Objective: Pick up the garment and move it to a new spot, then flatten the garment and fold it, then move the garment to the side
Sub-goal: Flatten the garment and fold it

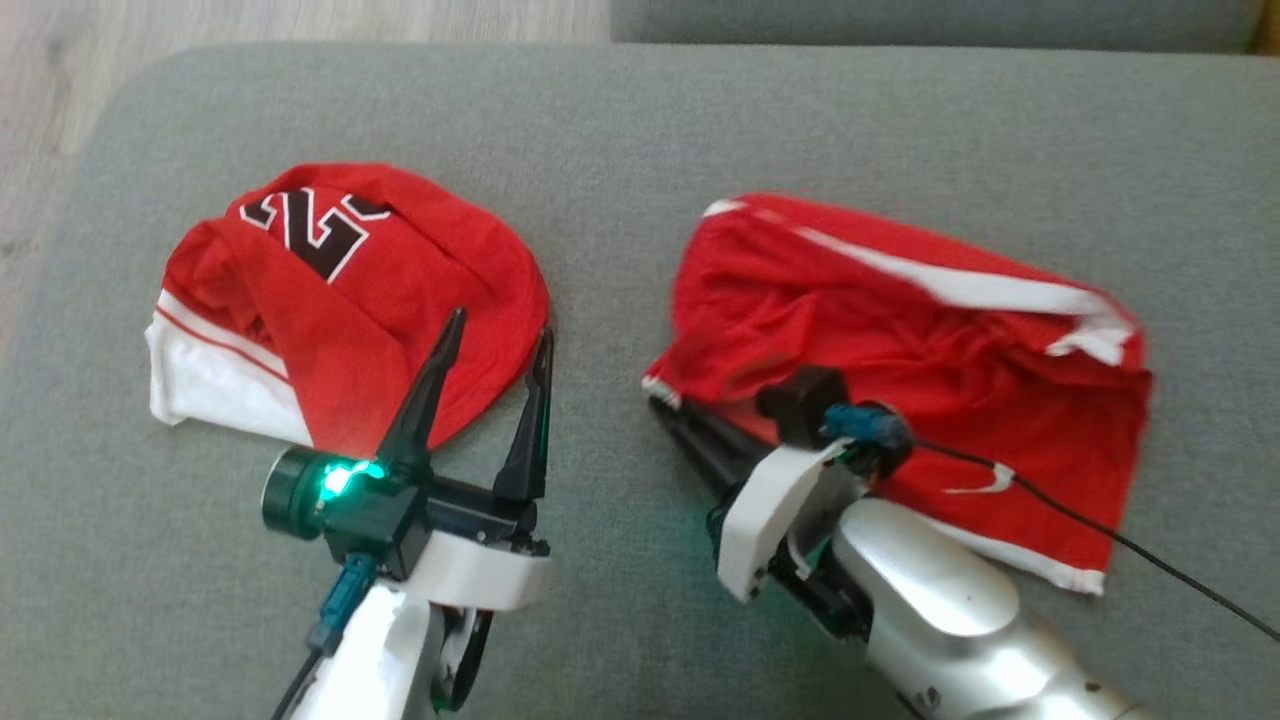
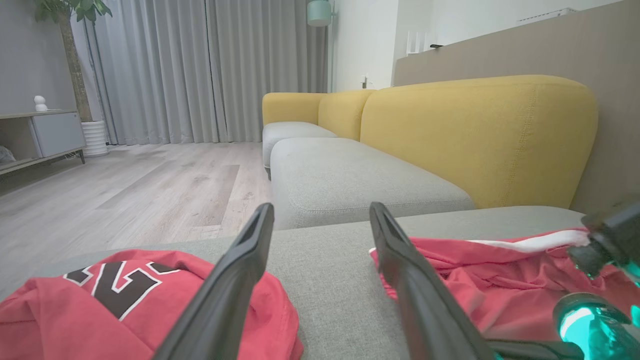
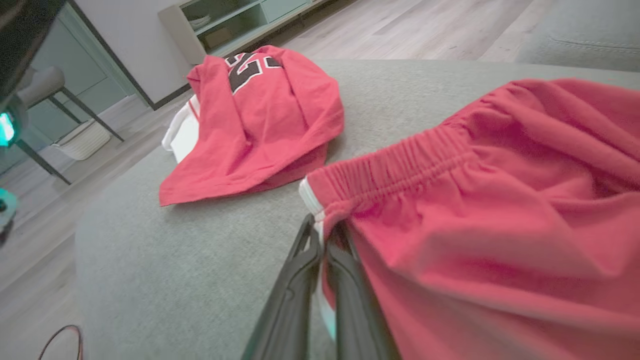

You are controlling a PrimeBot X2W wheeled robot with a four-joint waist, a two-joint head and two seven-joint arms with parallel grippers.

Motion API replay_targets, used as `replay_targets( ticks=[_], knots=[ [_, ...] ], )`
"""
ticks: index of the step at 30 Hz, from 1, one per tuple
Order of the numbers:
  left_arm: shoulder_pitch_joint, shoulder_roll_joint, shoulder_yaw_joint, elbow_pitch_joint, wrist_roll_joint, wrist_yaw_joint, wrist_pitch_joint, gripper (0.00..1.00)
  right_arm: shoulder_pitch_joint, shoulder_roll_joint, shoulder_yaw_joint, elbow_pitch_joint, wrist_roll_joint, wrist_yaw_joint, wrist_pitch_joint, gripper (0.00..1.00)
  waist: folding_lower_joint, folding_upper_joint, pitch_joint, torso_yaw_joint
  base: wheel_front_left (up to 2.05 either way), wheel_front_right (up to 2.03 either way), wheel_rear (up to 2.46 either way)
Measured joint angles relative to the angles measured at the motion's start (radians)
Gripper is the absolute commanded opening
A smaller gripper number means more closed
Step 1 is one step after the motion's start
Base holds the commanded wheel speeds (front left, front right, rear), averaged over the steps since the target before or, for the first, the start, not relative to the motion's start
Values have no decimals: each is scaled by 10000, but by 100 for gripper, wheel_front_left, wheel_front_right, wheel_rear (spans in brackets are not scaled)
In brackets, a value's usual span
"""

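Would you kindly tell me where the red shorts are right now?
In the head view the red shorts lie on the right half of the grey cushion, apart from the red jersey on the left; the right gripper pinches their waistband corner.

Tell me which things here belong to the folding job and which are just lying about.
In the job: red shorts; right gripper, shut on their waistband corner; grey cushion under them.
Lying about: red numbered jersey, in a heap; open left gripper idle beside it; yellow sofa back.
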Motion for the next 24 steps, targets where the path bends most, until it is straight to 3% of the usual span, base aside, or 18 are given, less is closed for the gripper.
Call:
replay_targets(
  ticks=[1, 2, 3, 14, 20, 24],
  knots=[
    [50, 0, 6, 12, 0, 0, 0, 100, 4, -44, 203, -94, 105, 0, 52, 0, 0, 0, -62, -28, 0, 0, 0],
    [105, 0, 6, 19, 0, 0, 0, 100, 11, -125, 385, -194, 157, 0, 61, 26, 0, 0, -124, -56, 0, 0, 0],
    [159, 0, 8, 38, 0, 0, 0, 100, 17, -224, 506, -278, 201, 0, 61, 100, 0, 0, -183, -85, 0, 0, 0],
    [609, 4, 194, 48, 13, 10, 0, 100, 662, -1080, 732, -1143, 485, 0, -180, 100, 0, 0, -825, -603, 0, 0, 0],
    [821, 4, 303, 19, 12, 10, 0, 100, 1546, -1590, -970, -1657, 464, 0, -606, 100, -1, 0, -1189, -1009, 0, 0, 0],
    [966, 4, 420, 12, 12, 36, 0, 100, 2542, -1703, -2930, -2011, 134, 0, -997, 100, -1, 0, -1385, -1322, 0, 0, 0]
  ],
)
